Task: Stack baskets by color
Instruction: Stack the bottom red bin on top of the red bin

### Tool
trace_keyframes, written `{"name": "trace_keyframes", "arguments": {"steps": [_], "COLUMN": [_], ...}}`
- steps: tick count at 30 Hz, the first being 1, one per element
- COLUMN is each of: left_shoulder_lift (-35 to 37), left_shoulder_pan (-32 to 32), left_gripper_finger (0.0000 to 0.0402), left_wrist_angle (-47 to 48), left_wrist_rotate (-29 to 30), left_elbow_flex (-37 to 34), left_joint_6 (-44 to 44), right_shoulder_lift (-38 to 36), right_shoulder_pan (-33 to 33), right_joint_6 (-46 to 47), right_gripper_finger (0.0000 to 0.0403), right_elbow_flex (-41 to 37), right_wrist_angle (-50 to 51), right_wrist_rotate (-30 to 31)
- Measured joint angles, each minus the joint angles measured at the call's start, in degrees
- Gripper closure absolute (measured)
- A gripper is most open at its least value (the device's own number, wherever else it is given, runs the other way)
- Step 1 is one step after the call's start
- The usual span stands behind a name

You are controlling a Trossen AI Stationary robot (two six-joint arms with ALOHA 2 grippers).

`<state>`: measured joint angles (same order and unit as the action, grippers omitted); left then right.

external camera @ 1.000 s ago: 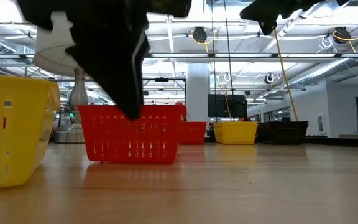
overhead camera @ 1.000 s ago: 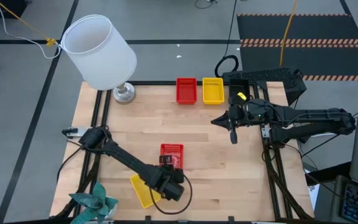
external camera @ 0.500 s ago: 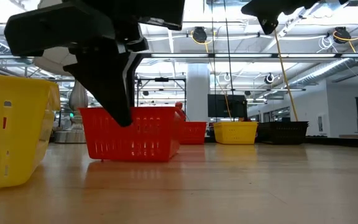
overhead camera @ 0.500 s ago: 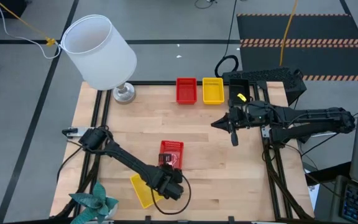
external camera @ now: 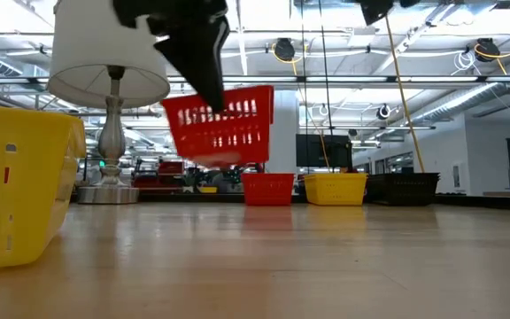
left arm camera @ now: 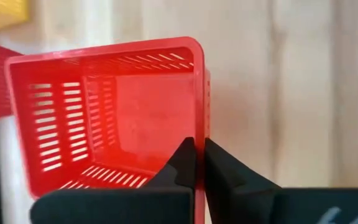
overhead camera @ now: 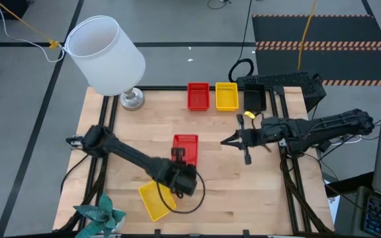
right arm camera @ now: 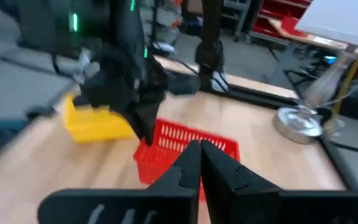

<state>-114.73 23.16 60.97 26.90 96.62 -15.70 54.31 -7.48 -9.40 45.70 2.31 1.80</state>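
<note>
A red basket (overhead camera: 186, 147) hangs above the table's middle, and my left gripper (left arm camera: 199, 154) is shut on it. In the low view this basket (external camera: 222, 128) floats, slightly tilted, well above the wood. A yellow basket (overhead camera: 153, 201) lies on the table near the front edge. At the far edge a red basket (overhead camera: 198, 96), a yellow basket (overhead camera: 227, 96) and a black basket (overhead camera: 254, 98) stand in a row. My right gripper (overhead camera: 227, 141) hovers shut and empty over the table, right of the lifted basket. My left gripper pinches one wall of the red basket at its rim (left arm camera: 199, 134), near the middle of the basket's near end. One finger (left arm camera: 182, 163) is inside the basket and the other outside. The fingers slant down from the near side. The basket hangs clear of the table, slightly tilted.
A lamp with a white shade (overhead camera: 106, 54) stands at the table's far left corner. A green plant-like object (overhead camera: 101, 215) sits at the near left corner. Bare wood lies between the lifted basket and the far row.
My left gripper has shut on the red basket's wall and risen, drifting toward the far edge. The basket, which stood on the table, is now lifted clear and slightly tilted. My right gripper has swung toward the near edge, staying shut.
</note>
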Motion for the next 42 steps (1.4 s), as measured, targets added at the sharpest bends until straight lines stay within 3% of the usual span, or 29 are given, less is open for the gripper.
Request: {"name": "trace_keyframes", "arguments": {"steps": [5,12,24,29,34,42], "left_shoulder_lift": [3.45,5.11,4.32,4.32,4.32,4.32], "left_shoulder_pan": [-2.95,-8.65,-9.68,-9.7,-9.33,-8.43], "left_gripper_finger": [0.0382,0.0392,0.0393,0.0379,0.0393,0.0372], "left_wrist_angle": [-0.18,-4.09,-10.57,-10.71,-10.44,-10.68], "left_wrist_rotate": [4.16,6.82,6.36,6.36,6.24,6.66], "left_elbow_flex": [-0.01,0.02,-0.02,-0.02,-0.03,-0.04], "left_joint_6": [5.42,9.58,14.81,14.44,13.49,11.07], "right_shoulder_lift": [5.0,11.81,20.82,23.63,25.36,25.53], "right_shoulder_pan": [-1.28,-1.93,-2.08,-2.41,-2.39,-2.33], "right_joint_6": [-2.15,-2.92,-7.39,-10.47,-13.54,-15.77], "right_gripper_finger": [0.0367,0.0307,0.0235,0.0232,0.0241,0.029], "right_elbow_flex": [-0.03,1.65,1.65,1.65,1.65,1.68], "right_wrist_angle": [-4.48,-4.91,-8.55,-13.17,-13.99,-13.52], "right_wrist_rotate": [7.15,7.21,7.99,13.1,14.95,14.95]}}
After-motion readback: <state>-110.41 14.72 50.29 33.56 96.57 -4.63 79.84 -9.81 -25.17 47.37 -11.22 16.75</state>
